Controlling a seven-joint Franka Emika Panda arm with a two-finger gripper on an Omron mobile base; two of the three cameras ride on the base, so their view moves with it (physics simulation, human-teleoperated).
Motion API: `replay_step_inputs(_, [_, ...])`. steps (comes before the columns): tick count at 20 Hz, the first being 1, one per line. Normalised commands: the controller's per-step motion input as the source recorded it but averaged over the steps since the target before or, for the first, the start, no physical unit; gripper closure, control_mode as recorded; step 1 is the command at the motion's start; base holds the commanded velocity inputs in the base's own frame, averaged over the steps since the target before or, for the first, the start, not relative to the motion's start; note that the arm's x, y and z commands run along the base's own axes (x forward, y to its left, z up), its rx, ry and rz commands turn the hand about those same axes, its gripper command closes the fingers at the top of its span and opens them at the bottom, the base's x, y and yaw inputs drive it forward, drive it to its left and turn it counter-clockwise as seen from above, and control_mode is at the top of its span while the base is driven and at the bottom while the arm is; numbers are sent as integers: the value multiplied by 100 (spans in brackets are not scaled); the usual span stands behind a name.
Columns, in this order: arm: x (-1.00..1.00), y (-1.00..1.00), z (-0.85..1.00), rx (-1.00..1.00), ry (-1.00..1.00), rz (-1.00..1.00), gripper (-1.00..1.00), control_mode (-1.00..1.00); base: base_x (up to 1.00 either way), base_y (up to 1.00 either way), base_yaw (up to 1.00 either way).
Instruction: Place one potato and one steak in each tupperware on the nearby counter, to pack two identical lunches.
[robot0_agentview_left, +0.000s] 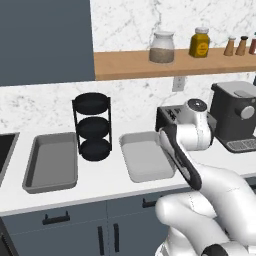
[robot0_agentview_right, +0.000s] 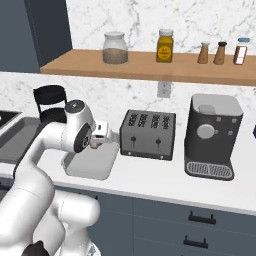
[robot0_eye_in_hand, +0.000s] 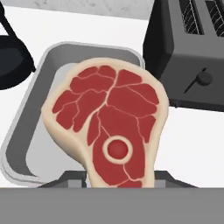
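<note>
Red, marbled meat with a pale fat rim and a round bone eye: a raw steak (robot0_eye_in_hand: 107, 127) hangs from the gripper (robot0_eye_in_hand: 118, 177), whose jaws are closed on its lower edge. It is held flat-face to the hand camera, directly over a shallow grey rectangular tupperware (robot0_eye_in_hand: 41, 113), which looks like the reason for the carry: from there it should drop inside the rim.

In the right base view the gripper (robot0_agentview_right: 95, 142) sits above that same tray (robot0_agentview_right: 85, 167), just beside the black four-slot toaster (robot0_agentview_right: 148, 134). Close company, so the steak could brush the toaster's side if it swings.

A second grey tupperware (robot0_agentview_left: 50, 162) lies well apart to the left, beyond a black three-tier wire rack (robot0_agentview_left: 92, 127) with dark bowls. Both trays look empty, so I judge the packing is barely begun, and I see no potato.

The counter (robot0_agentview_left: 100, 182) is plain white over dark blue-grey cabinets with black bar handles. A dark grey coffee machine (robot0_agentview_right: 212, 135) stands right of the toaster. Behind is a marbled white wall, and an orange-brown wooden shelf (robot0_agentview_right: 150, 67) carries jars and shakers.
</note>
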Motion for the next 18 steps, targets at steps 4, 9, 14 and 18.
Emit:
replay_step_inputs(4, [95,4,-37,0,1,0,100,-100,0,0,0])
replay_step_inputs(9, [51,19,-31,0,14,0,100,-100,0,0,0])
replay_step_inputs(14, [-7,11,-33,0,28,1,100,-100,0,0,0])
replay_step_inputs(18, [-15,0,-36,0,4,0,100,-100,0,0,0])
